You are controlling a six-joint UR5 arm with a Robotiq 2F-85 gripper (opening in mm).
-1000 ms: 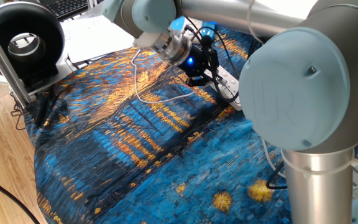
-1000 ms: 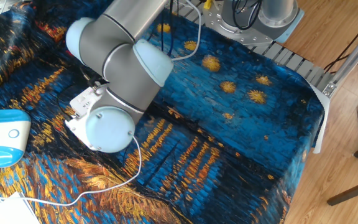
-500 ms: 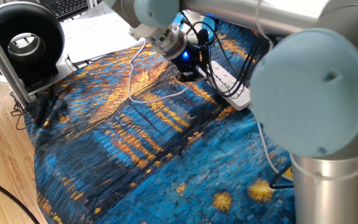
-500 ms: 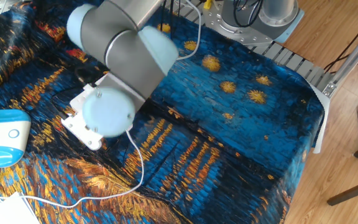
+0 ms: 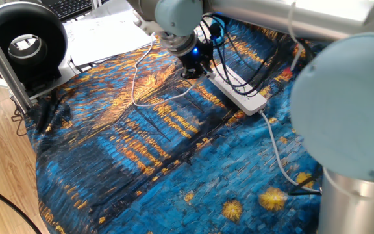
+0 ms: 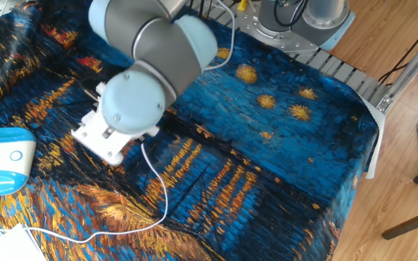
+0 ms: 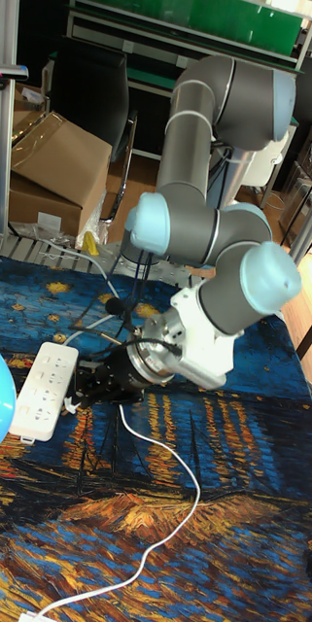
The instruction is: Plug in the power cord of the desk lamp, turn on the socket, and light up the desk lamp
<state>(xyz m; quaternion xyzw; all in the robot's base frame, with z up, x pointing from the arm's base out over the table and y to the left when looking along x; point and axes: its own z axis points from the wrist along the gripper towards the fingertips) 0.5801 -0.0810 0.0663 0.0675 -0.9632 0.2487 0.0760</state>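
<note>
The socket [image 5: 242, 90] is a long white strip lying on the blue-and-orange cloth. It also shows at the left of the tall view [image 7: 41, 389]. My gripper [image 5: 192, 70] hangs low over the strip's far end, its black fingers [image 7: 76, 389] close to the strip's side. It is shut on the plug end of the thin white power cord [image 5: 134, 91]; the plug itself is hidden. The cord trails in a loop over the cloth [image 6: 164, 203] [image 7: 190, 486]. The desk lamp's white-and-blue base [image 6: 2, 159] stands beside the strip.
The strip's thick pale-grey cable [image 5: 274, 146] runs toward the robot base [image 6: 296, 18]. Black cables hang around the wrist. A black ring-shaped device [image 5: 21, 42], papers [image 5: 102, 32] and a metal post stand beyond the cloth's far-left edge. A cardboard box [image 7: 49, 155] sits behind the table.
The gripper has swung with the cord end toward the strip's far end, and the arm's wrist has turned. More of the strip now shows, and the cord's loop has shifted with it.
</note>
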